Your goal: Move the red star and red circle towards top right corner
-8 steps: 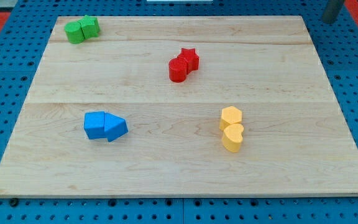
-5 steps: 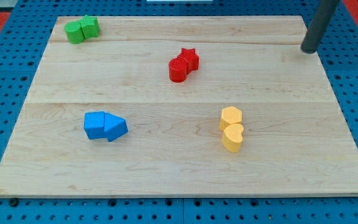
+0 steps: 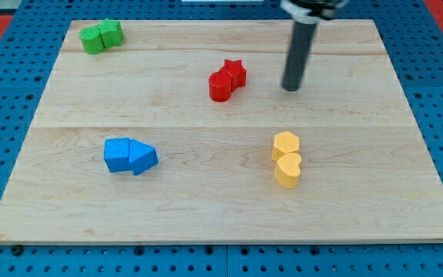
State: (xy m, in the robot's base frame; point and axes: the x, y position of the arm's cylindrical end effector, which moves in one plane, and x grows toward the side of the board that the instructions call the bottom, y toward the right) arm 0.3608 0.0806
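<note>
I see the red star (image 3: 235,71) and the red circle (image 3: 220,86) touching each other a little above the middle of the worktop (image 3: 206,208), the circle at the lower left of the star. My tip (image 3: 290,88) stands on the view's right of this pair, near it but apart, at about the same height in the view as the circle. This rig has no fingers, only the dark rod, so there is nothing spread or pressed together to report. I judge that the task is hardly begun: both red blocks are well apart from the top right corner, and nothing is touching them. The tip is now on the side toward the corner, so I think it must first go around to the lower left of the pair before it can push them up and to the right. The green blocks (image 3: 102,36) at the top left, the blue blocks (image 3: 130,155) at the lower left and the yellow blocks (image 3: 287,158) below the tip all lie away from that path.
</note>
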